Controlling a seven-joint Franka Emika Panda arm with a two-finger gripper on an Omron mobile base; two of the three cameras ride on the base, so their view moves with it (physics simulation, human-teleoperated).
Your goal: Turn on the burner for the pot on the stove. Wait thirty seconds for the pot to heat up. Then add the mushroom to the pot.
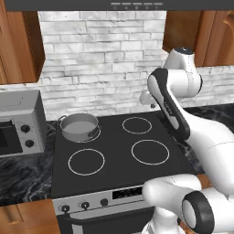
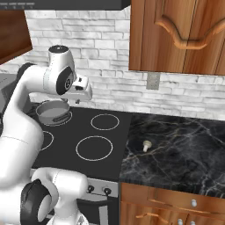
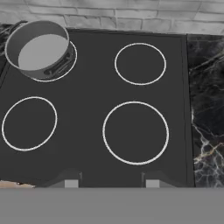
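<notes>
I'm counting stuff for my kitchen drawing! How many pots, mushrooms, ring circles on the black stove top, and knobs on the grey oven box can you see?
Pots: 1, the pot
Mushrooms: 1, the mushroom
Ring circles on the stove: 4, one under the pot
Knobs on the grey oven box: 2
Total: 8

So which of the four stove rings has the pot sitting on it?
The back-left ring, nearest the grey oven: the pot covers it, while the other three rings lie bare.
</notes>
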